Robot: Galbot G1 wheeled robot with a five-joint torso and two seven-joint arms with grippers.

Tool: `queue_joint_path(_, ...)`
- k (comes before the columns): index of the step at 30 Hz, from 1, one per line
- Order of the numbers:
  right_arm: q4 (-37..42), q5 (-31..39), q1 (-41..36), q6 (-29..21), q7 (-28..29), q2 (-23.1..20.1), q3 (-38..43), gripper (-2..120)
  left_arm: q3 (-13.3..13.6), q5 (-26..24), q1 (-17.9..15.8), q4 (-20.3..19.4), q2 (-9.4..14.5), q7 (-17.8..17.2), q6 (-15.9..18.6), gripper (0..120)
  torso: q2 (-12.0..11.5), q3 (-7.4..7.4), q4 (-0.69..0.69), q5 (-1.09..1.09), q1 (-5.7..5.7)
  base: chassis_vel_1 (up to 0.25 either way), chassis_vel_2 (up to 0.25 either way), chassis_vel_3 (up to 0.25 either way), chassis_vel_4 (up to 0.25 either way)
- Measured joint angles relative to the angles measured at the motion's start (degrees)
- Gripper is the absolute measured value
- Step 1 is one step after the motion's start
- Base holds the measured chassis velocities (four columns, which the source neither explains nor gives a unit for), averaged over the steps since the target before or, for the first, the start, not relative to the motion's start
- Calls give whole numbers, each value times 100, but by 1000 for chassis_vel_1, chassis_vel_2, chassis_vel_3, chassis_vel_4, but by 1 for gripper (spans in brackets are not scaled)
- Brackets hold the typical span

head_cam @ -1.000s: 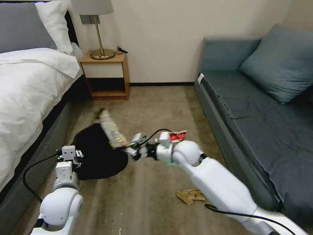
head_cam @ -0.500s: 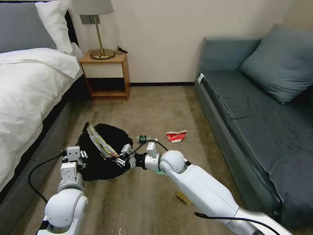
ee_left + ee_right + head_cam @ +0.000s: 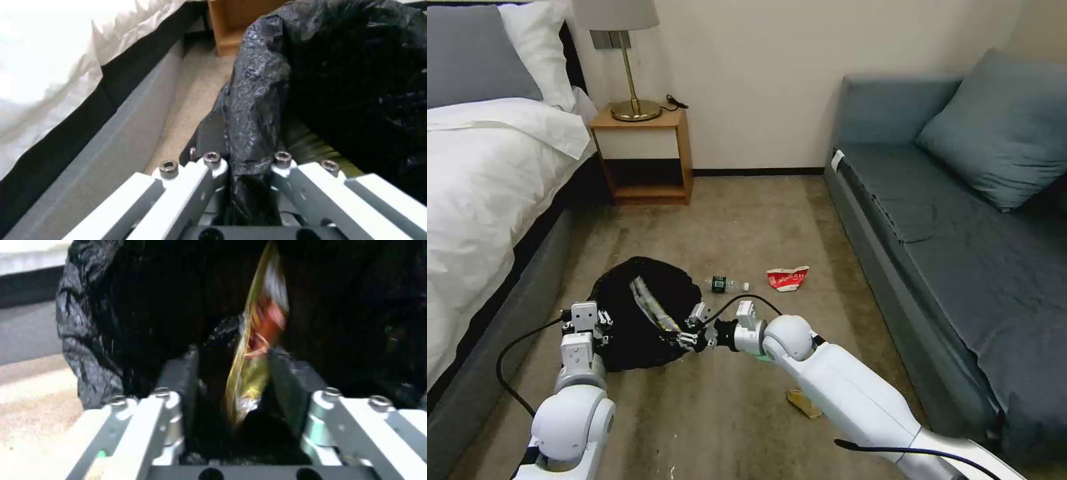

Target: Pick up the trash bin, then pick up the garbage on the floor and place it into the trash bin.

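Dropping shiny gold-brown snack wrapper (image 3: 256, 350) into black-bagged low round trash bin (image 3: 627, 333) (rim pinched by left end effector (image 3: 242, 166)); right end effector (image 3: 240, 373) parted, wrapper loose between; next, clear withdrawal.

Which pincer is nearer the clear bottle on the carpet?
Right. The right pincer is at the trash bin's rim, just short of the bottle; the left pincer grips the bin's opposite side.

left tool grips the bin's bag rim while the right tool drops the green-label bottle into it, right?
Not the bottle. The right tool has the snack wrapper between its fingers inside the trash bin, as the right wrist view shows. The left tool does grip the bag rim.
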Motion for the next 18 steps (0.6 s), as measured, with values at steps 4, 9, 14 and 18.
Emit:
queue_joint_path(4, 91, -87, 5, -15, 59, -115, -17, 58, -57, -10, -27, 94, 33, -2, -51, 4, 0, 0, 0, 0, 0, 0, 0, 0, 0)
queue_joint_path(9, 510, 79, 25, -205, 154, -926, 88, 77, -164, -48, -108, 258, 118, -17, -134, 4, 0, 0, 1, 2, 0, 0, 0, 0, 0)
queue_joint_path(14, 667, 300, -182, -412, 281, -1835, 158, 95, -177, -59, -174, 470, 124, -42, -208, 4, 0, 0, -3, 0, 0, 0, 0, 0, 0)
queue_joint_path(18, 521, 223, -458, -378, 390, -2222, 181, 100, -178, -7, -124, 526, 149, -36, -358, 4, 0, 0, 3, 3, 0, 0, 0, 0, 0)
